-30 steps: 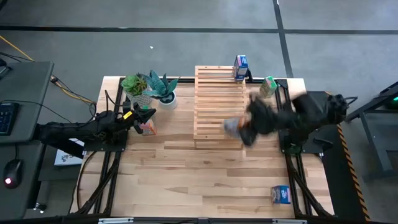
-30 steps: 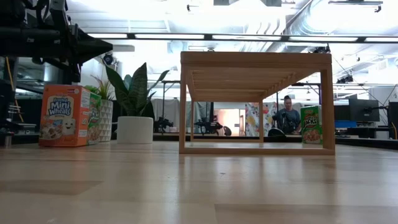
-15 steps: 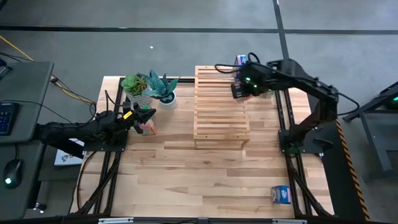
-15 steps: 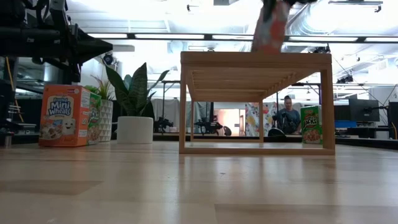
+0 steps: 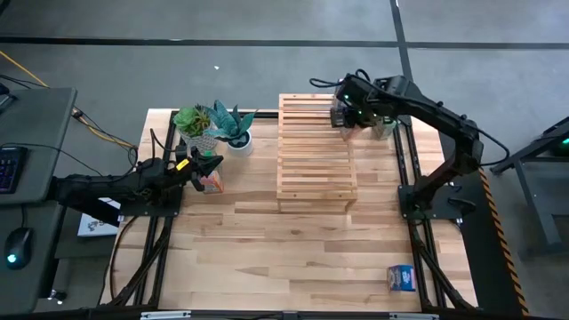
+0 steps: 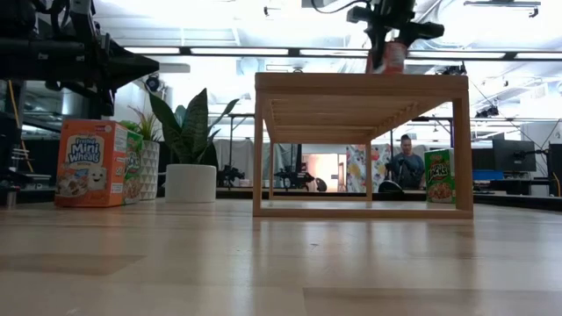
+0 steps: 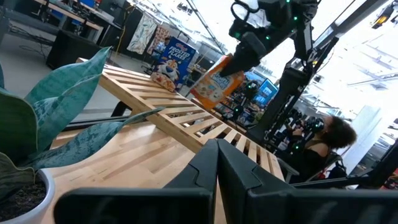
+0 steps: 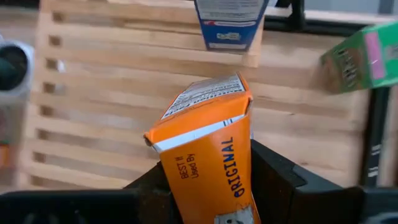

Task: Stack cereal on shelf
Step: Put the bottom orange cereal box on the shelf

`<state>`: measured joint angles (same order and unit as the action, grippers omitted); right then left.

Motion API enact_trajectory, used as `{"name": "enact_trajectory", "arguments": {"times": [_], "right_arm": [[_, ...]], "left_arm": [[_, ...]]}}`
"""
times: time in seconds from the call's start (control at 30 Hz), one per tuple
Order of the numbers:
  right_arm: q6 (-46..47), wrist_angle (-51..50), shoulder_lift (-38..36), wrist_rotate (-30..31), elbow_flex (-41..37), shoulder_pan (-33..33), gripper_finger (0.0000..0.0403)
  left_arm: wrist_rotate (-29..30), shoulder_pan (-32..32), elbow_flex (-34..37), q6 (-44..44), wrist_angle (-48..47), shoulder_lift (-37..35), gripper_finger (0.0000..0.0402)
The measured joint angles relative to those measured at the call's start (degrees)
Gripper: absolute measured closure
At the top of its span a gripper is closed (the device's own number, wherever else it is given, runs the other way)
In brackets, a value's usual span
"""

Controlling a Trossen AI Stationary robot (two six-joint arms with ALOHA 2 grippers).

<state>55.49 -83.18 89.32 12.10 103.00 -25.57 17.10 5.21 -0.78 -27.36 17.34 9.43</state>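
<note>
orange cereal box point(image 8: 208, 158) clamped between fingers of right gripper point(image 8: 211, 186), jaws part open on box sides. box held just above far right part of shelf point(image 5: 316, 147), long axis tilted, not yet upright, lower end nearest slats. blue cereal box point(image 8: 230, 22) seen standing on shelf far edge, just beyond held box; green cereal box point(image 8: 357, 62) off shelf, beside it. likely needed: box lowered and righted beside blue one. left gripper point(image 5: 209, 169) fully closed, nothing held, parked well apart near plants point(image 5: 213, 124).
</note>
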Motion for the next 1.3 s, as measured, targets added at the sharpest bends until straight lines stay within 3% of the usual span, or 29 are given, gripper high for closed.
{"name": "enact_trajectory", "arguments": {"times": [0.5,0.73,1.13,1.3], "right_arm": [[16.42,2.79,0.95,1.81,-0.02,-0.62,0.0279],[13.61,2.85,3.66,-1.17,0.11,-1.85,0.0279],[8.69,4.16,4.33,1.08,0.11,-1.80,0.0278],[7.44,4.18,4.43,3.59,-0.02,-1.84,0.0247]], "left_arm": [[0.00,0.00,0.00,0.02,0.00,0.00,0.0401],[0.02,0.01,-0.01,0.02,-0.01,0.02,0.0401],[0.01,0.01,0.00,0.02,-0.02,0.02,0.0401],[0.02,0.00,-0.01,-0.01,0.00,0.02,0.0401]]}}
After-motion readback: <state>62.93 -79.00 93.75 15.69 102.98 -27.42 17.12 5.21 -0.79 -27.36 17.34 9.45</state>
